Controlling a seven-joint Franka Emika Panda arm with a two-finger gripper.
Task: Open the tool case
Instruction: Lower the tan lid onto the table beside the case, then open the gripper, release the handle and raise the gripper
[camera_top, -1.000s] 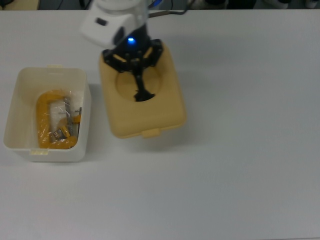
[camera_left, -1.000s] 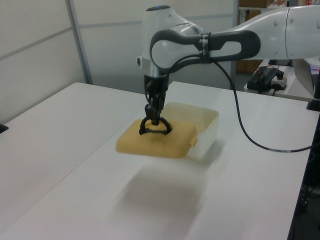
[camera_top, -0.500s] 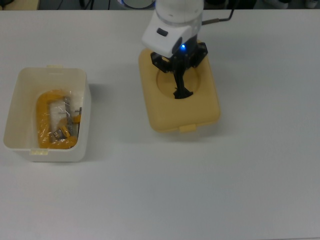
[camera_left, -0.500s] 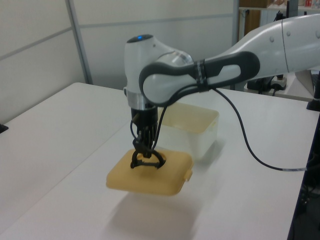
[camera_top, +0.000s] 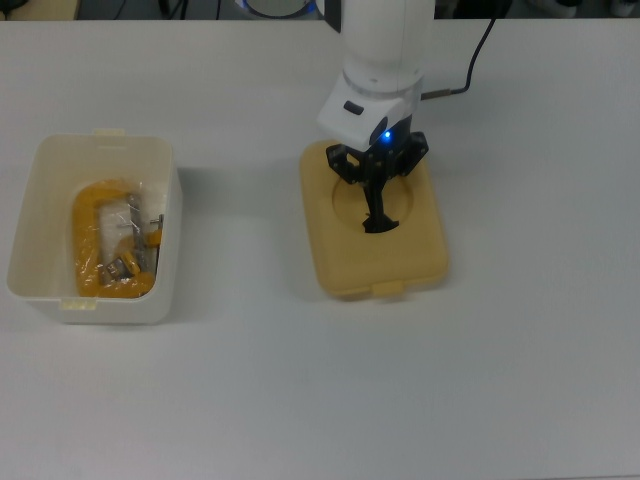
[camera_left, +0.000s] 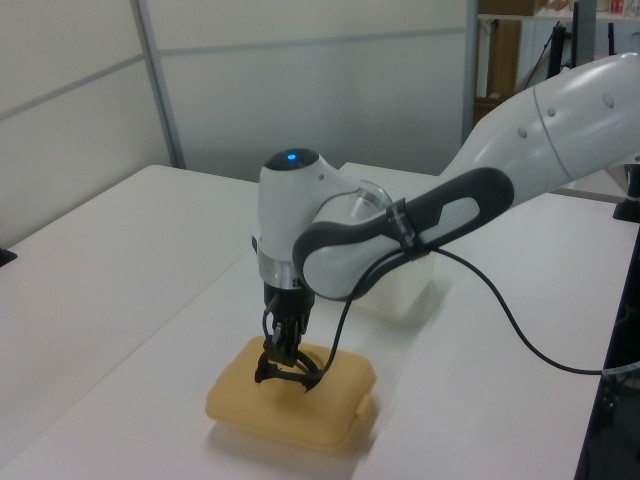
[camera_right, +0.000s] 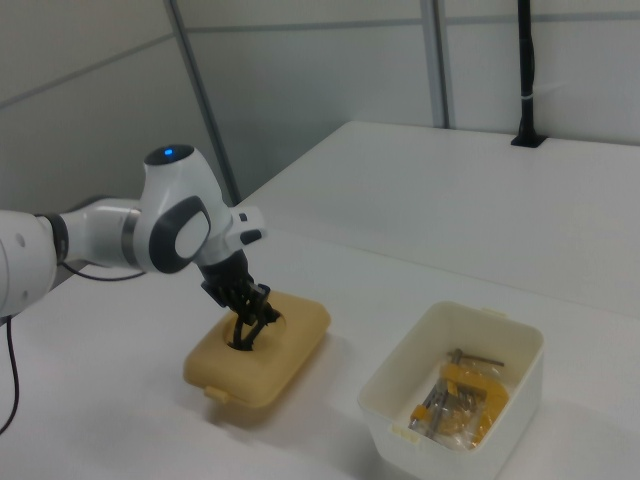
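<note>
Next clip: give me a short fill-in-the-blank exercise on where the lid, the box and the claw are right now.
1. The claw grips the lid's black ____.
2. The tan lid is ____ the white box, not on it.
3. In the top view, the box is on the lid's ____.
4. The box holds a yellow ____.

Missing words: handle; apart from; left; clamp

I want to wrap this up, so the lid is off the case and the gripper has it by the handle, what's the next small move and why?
Probably lower the lid onto the table, then open the gripper. The tan lid appears to hang just above the table, well apart from the open white box, so the case looks opened and only the lid remains to be put down.
</note>
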